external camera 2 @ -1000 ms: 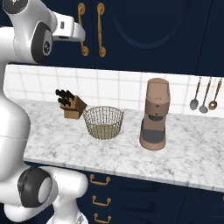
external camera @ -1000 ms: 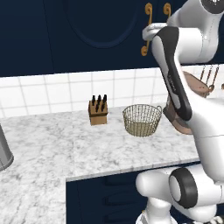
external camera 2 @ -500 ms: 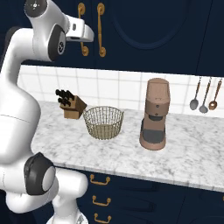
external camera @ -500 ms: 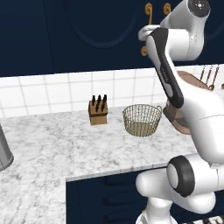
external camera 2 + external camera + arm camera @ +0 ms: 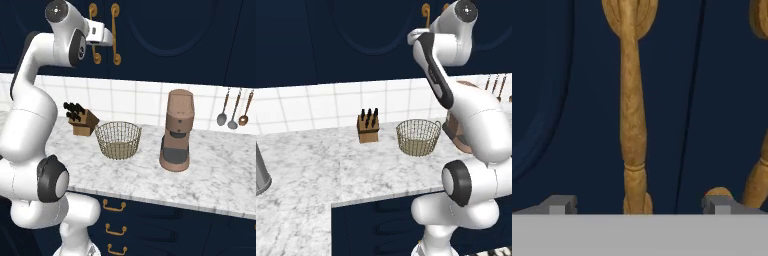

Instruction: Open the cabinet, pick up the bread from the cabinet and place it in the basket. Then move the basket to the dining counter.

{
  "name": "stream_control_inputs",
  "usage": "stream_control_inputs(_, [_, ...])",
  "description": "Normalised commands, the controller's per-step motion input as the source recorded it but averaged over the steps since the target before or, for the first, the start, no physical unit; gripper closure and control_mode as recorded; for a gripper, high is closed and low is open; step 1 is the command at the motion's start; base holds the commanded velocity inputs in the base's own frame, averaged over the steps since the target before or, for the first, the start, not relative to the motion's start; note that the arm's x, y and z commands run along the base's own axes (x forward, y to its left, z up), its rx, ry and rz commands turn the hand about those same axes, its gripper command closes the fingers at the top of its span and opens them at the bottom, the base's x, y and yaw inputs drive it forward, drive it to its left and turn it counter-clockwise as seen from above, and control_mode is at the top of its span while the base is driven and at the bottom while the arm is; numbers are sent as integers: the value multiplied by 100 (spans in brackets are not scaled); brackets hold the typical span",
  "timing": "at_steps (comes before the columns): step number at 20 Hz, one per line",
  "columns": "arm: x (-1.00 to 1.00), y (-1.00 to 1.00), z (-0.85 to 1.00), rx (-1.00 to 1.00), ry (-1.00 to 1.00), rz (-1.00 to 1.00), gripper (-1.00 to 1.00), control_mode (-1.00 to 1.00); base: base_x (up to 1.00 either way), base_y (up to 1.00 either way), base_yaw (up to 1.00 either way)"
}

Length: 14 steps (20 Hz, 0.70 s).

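The cabinet (image 5: 165, 35) is closed; spread fingers (image 5: 559, 204) flank its left handle (image 5: 632, 115) (basket (image 5: 118, 139) on worktop).

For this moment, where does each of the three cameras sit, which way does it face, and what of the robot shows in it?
Left base view: behind the arm's left, facing the marble worktop; white arm at right.
Right base view: behind its right, same counter, brown coffee machine; arm at left.
Hand view: on the hand, facing the navy wall cabinet, its golden-brown handle between the open gripper tips.
Both base views share the round tan wire basket and wooden knife block.
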Motion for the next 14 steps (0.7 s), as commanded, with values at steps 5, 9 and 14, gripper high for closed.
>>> stream_control_inputs(5, [65, 0, -3, 0, 0, 0, -100, -100, 0, 0, 0])
stream_control_inputs(9, [58, 1, -10, 0, 0, 0, 100, -100, 0, 0, 0])
stream_control_inputs(14, [55, 14, -23, 0, -1, 0, 100, -100, 0, 0, 0])
